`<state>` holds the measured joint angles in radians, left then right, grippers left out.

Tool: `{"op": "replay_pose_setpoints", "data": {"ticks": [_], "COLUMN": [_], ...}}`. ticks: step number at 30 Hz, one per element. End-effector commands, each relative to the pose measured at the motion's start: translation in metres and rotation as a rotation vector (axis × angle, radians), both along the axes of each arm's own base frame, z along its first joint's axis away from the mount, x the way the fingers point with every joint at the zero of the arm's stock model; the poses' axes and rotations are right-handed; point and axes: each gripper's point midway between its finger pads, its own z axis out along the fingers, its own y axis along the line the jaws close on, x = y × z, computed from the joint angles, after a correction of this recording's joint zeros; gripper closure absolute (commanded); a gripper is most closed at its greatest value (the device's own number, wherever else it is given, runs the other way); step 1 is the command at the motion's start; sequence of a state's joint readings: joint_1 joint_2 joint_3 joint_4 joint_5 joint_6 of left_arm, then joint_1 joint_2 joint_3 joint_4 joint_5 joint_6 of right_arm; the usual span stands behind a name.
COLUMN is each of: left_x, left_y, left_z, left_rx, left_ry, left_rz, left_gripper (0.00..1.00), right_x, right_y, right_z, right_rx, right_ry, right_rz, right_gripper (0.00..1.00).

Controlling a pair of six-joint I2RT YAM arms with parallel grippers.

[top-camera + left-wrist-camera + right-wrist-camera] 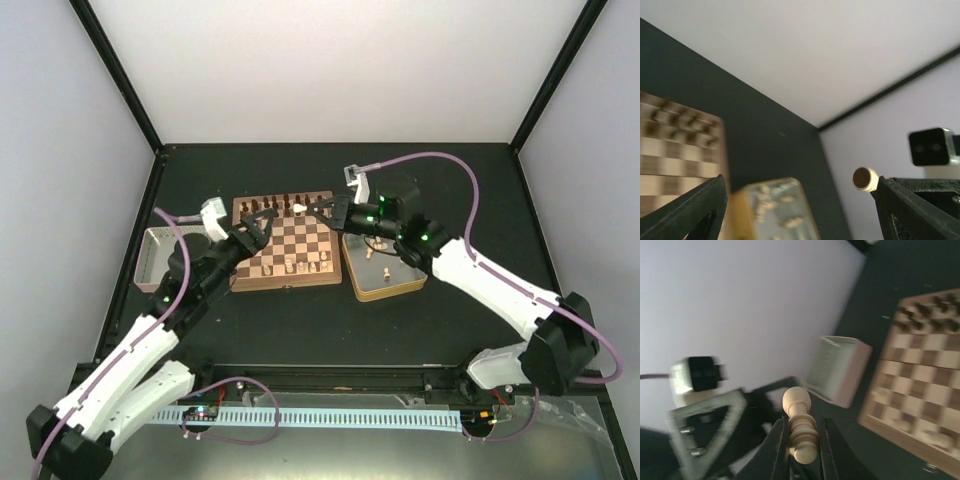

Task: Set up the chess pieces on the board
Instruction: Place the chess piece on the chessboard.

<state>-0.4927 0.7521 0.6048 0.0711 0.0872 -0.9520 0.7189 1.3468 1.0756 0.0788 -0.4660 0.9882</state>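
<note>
While the right gripper (803, 437) pinches one pale chess piece (796, 402) between its fingers above the far edge of the board (300, 243), the left gripper (262, 216) hovers just beside it with fingers spread wide, other pale pieces (290, 265) standing on the near rows.

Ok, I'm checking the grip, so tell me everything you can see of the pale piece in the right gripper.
The pale piece looks like light turned wood: a round head, a narrow neck, a ringed, wider body. The right gripper is shut on that body, a finger on each side, the base pointing out past the fingertips. It is held in the air over the board's far rows; only the fingers visibly touch it.
</note>
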Motion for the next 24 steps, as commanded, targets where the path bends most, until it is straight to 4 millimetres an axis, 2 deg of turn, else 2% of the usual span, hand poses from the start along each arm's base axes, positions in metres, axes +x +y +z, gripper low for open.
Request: {"op": "replay_pose_setpoints", "data": {"ticks": [1,4,6,9,12,19,24], "left_x": [-0.007,-0.023,-0.035,-0.052,-0.064,-0.072,-0.071], "left_y": [0.07,0.104,0.119,0.133,0.14,0.15,0.147], "left_z": [-0.027,-0.011,0.005,0.028,0.039,0.034,0.024], "left_rx": [0.3,0.375,0.414,0.495,0.576,0.66,0.679], "left_ry": [0.045,0.002,-0.047,-0.134,-0.187,-0.204,-0.191], "left_rz": [0.288,0.414,0.462,0.491,0.492,0.51,0.488], "left_gripper": [0.15,0.12,0.1,0.06,0.03,0.01,0.01], "right_x": [0.007,0.017,0.023,0.033,0.04,0.042,0.032], "right_y": [-0.016,-0.019,-0.021,-0.024,-0.024,-0.001,0.029], "right_z": [-0.085,-0.098,-0.105,-0.119,-0.135,-0.149,-0.144], "right_rx": [-0.451,-0.576,-0.657,-0.779,-0.879,-1.026,-1.085], "right_ry": [0.005,0.001,-0.01,-0.023,-0.011,-0.032,-0.08], "right_rz": [0.011,-0.002,-0.004,-0.008,-0.004,0.044,0.096], "right_gripper": [0.99,0.99,0.99,0.99,0.99,0.99,0.99]}}
